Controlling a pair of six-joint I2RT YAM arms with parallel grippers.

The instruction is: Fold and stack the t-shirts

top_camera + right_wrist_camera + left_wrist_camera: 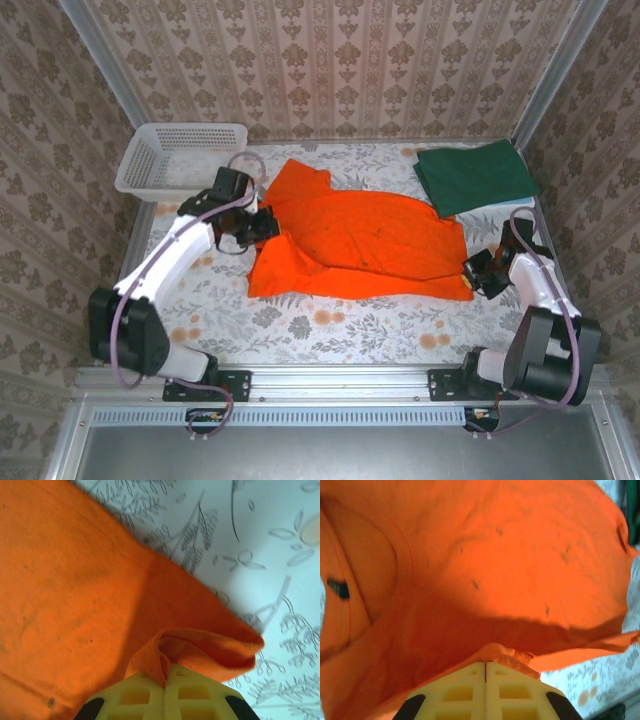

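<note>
Orange short-sleeved cloth t-shirt point(360, 245) pinched at both ends; slip risk.
Left tool point(485, 666) and right tool point(166, 672) are each clamped shut on an edge of the shirt, which lies spread on the floral desk point(330, 330) between them; the folded dark green t-shirt point(475, 175) lies beyond the right tool. Both bites look shallow, so an uneven pull could free a hem and skew the fold.
</note>
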